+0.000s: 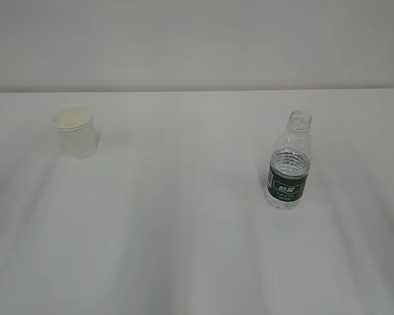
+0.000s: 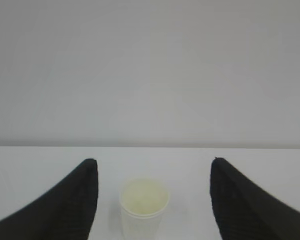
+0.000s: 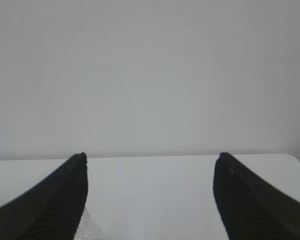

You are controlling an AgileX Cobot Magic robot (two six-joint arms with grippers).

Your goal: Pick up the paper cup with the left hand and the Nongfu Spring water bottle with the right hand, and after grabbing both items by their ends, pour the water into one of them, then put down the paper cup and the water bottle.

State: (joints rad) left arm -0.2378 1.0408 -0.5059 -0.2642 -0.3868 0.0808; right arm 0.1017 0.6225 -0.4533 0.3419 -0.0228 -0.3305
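Observation:
The white paper cup (image 1: 75, 132) stands upright at the table's left. The capless Nongfu Spring water bottle (image 1: 289, 162), clear with a dark green label, stands upright at the right with a little water low inside. Neither arm shows in the exterior view. In the left wrist view my left gripper (image 2: 154, 165) is open, and the paper cup (image 2: 144, 205) stands ahead between its black fingers (image 2: 75, 200), a little left of middle, untouched. My right gripper (image 3: 151, 159) is open with nothing between its fingers; a sliver of the bottle (image 3: 89, 227) peeks beside the left finger.
The white table (image 1: 184, 230) stretches wide around both items, with a plain pale wall (image 1: 197, 39) behind its far edge. The table's right corner (image 3: 295, 162) shows in the right wrist view.

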